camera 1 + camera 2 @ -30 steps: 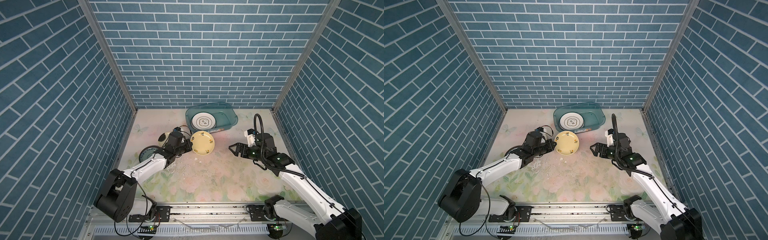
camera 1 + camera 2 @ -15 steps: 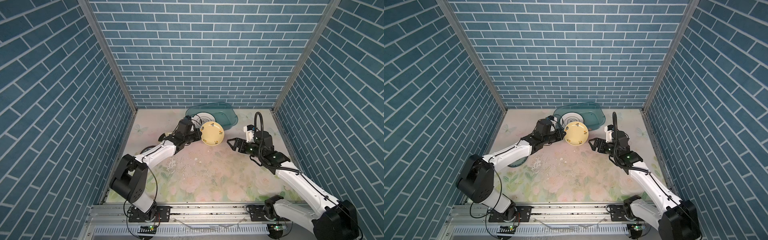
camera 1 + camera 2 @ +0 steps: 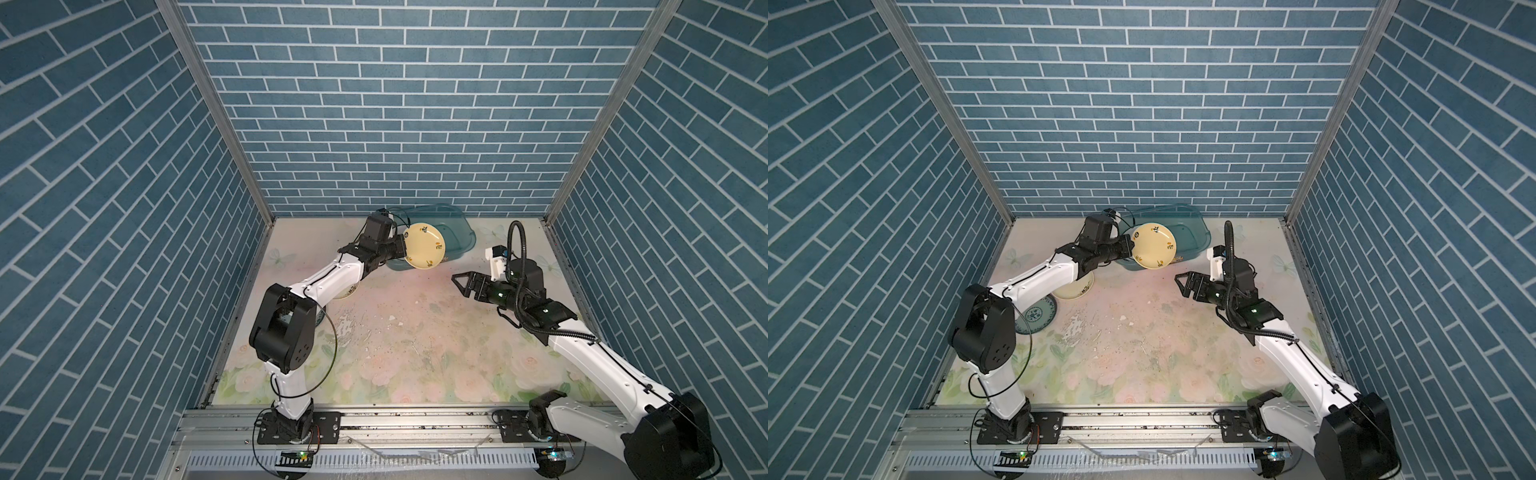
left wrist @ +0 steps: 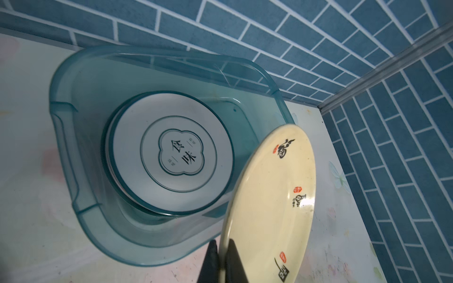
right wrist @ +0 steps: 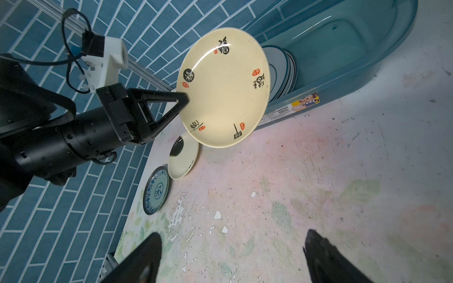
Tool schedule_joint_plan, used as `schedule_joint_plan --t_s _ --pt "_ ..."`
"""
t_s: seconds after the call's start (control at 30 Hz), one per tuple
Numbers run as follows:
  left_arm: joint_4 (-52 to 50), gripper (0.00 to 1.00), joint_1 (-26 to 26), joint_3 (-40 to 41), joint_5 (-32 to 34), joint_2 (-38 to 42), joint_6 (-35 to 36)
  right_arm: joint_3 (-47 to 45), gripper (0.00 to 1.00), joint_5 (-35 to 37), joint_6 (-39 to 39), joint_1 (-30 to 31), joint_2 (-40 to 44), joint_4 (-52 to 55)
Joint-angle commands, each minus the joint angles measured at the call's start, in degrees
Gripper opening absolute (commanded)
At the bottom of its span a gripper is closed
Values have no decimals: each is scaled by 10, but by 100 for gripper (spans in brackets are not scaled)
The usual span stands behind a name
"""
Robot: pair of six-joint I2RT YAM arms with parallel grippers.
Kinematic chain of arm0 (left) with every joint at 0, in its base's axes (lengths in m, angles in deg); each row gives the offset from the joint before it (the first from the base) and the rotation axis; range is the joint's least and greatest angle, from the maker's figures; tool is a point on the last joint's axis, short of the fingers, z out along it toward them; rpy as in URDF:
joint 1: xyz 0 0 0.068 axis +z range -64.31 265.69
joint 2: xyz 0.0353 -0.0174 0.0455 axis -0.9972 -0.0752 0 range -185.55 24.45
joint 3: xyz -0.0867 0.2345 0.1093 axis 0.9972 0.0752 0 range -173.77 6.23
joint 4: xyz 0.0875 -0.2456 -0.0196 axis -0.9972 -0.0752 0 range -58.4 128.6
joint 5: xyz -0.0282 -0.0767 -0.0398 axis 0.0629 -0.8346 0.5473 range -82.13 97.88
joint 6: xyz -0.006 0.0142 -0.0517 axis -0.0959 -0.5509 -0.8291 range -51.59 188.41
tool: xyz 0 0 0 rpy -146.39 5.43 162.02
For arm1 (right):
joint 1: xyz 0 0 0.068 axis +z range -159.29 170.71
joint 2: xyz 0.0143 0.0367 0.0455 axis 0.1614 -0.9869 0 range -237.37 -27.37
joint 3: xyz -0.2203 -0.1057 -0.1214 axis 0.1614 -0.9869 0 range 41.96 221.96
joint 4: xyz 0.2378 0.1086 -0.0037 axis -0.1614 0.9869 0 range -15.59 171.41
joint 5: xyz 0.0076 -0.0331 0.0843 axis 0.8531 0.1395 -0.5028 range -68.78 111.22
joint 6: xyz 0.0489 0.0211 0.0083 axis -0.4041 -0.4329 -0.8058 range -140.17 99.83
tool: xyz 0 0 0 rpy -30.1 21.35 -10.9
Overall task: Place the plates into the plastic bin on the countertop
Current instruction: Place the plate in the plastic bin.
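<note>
Walled in by blue brick panels (image 3: 395,124), the left gripper (image 3: 401,249) is clamped on the rim of a pale yellow plate (image 3: 424,246), seen in both top views (image 3: 1154,245). The plate's edge is nipped between the two black fingers (image 4: 210,259), and the rest of the disc reaches away from them, steeply tilted, its lettered face turned toward the right arm (image 5: 224,88).

Taking the back wall as 12 o'clock, the plastic bin (image 3: 457,226) sits at 12 on the countertop (image 3: 415,353). The yellow plate hangs in the air over the bin's 6 o'clock wall. Inside, toward the 9 o'clock end, lies a stack of white plates (image 4: 171,152) with dark green rims, directly beneath and beside the tilted dish. A label sticker (image 5: 304,101) marks the bin's near wall.

Around 9 to 10 o'clock a cream plate (image 3: 1075,289) lies partly under the left arm. Just beside it lies a teal patterned plate (image 3: 1036,318). A chipped patch (image 3: 1075,332) scars the middle of the surface.

At about 2 o'clock the right gripper (image 3: 461,284) hovers with its jaws spread wide, holding nothing, well apart from the plate.
</note>
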Motion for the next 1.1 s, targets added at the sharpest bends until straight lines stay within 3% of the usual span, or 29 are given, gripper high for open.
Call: schedule_joint_plan --t_s 0.0,0.37,0.53,0.87,0.9,1.07 --pt "-28 0 25 -50 21 -24 20 -8 91 -7 -7 2 25 -5" --pt "-91 0 57 -170 35 -129 32 -29 91 -8 -23 1 27 -15" --pt "-46 0 64 -161 14 -159 -3 -42 91 -24 -43 2 27 -48" --pt "-62 0 73 -192 11 -199 -5 -43 91 -42 -46 2 9 -60" --pt "-62 4 74 -194 10 -200 -4 -42 91 -45 -46 2 7 -60" --pt "-55 87 77 -202 -8 -202 24 -40 91 -43 -45 1 3 -53"
